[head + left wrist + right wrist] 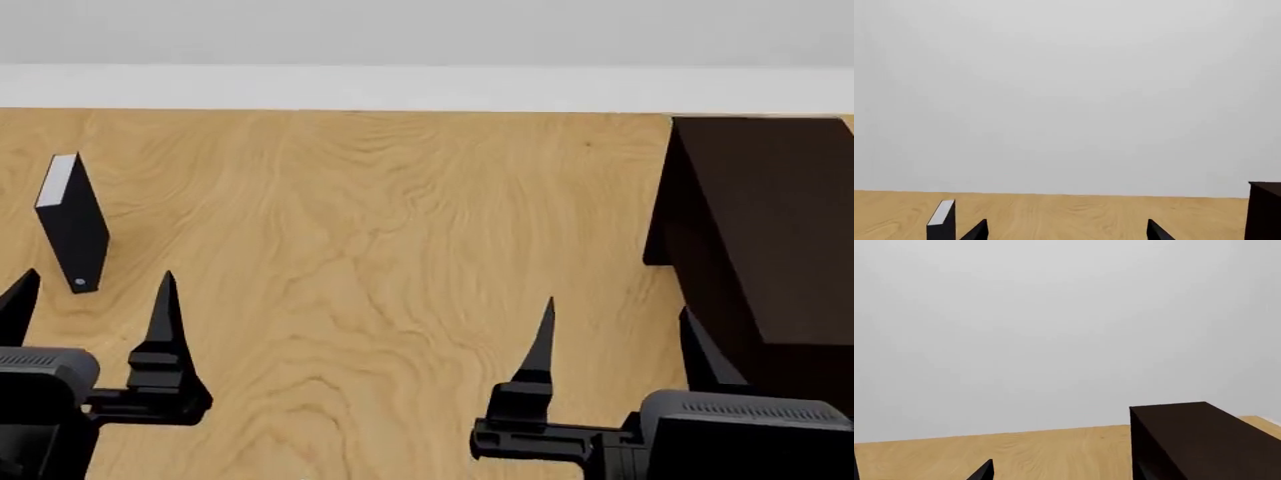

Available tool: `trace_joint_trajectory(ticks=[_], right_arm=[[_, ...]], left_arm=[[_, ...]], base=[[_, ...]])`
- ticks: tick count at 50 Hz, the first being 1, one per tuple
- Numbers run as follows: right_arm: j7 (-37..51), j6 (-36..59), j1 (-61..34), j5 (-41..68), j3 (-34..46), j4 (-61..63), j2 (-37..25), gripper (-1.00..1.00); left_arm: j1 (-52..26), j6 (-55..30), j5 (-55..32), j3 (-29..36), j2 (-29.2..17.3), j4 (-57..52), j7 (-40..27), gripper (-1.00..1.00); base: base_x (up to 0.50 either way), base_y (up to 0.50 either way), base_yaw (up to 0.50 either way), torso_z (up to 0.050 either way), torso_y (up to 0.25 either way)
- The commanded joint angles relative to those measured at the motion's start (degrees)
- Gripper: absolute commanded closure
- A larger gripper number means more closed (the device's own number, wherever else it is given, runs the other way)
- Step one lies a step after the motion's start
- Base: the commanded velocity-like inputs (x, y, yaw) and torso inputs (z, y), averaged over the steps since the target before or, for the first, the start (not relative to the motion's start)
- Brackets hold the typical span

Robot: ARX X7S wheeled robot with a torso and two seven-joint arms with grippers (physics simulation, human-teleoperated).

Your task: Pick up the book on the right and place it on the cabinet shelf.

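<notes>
While the cabinet shelf (761, 230) stands at the right of the wooden surface (387, 230), just beside the right gripper (618, 306) with jaws spread wide, the left gripper (98, 274) gapes equally, near an upright thin black book (70, 225).

A pale grey wall (1054, 330) is filling most of the right wrist view. Beneath it a light wooden tabletop (1041, 455) with visible grain is stretching back to meet the wall. The dark brown, almost black cabinet (1194, 440) is standing on the tabletop close to its far edge, showing a flat top board and a plain side. One black fingertip (982, 472) of the right gripper is poking into the frame above the wood, touching nothing.
</notes>
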State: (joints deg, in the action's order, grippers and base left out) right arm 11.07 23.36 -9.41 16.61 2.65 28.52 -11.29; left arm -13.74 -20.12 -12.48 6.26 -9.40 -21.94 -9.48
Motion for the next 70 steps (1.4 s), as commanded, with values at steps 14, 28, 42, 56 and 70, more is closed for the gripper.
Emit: trace_joint_trajectory(ticks=[14,28,42,56,70], right_arm=[[0.40,-0.99,-0.03,2.76,0.84,-0.24,-0.88,-1.00],[0.82,-1.89,0.05,3.00,1.56,0.08,-1.57,-1.00],[0.75,-2.01,0.06,4.74,1.58,-0.10,-1.88,-1.00],[11.46,42.30,-14.16,26.10,-6.83,19.39,-6.60,-1.00],[56.41,60.29,-34.63,93.31,-3.62,4.04,-19.60,-1.00]], left_arm=[[-0.03,-0.21,-0.98,0.56,-0.86,-0.71,-1.06,-1.00],[-0.15,0.13,-1.46,0.77,-1.26,-0.35,-1.52,-1.00],[-0.26,0.02,-2.08,0.97,-1.66,-0.39,-1.99,-1.00],[-0.35,-1.06,-4.03,0.22,-2.26,-2.38,-2.37,-1.00],[-0.04,-1.92,-5.96,-0.86,-3.28,-4.50,-2.59,-1.00]], base=[[0.50,0.23,0.00,0.000,0.001],[0.27,0.04,0.00,0.000,0.001],[0.17,0.00,0.00,0.000,0.001],[0.00,0.00,0.00,0.000,0.000],[0.00,0.00,0.00,0.000,0.000]])
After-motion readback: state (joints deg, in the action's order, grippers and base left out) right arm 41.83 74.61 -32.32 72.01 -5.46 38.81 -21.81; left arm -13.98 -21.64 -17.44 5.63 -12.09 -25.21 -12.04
